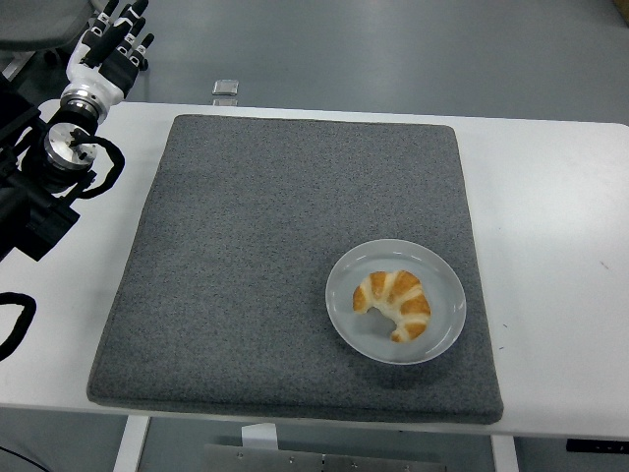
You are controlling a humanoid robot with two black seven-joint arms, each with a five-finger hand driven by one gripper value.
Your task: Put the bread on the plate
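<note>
One bread (393, 304) sits on the plate (441, 276) at lower right; left hand (110, 46), upper left, fingers extended, holding nothing

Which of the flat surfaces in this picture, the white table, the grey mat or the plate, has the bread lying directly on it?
The plate, the small round pale one on the grey mat; the bread touches neither mat nor white table.
</note>
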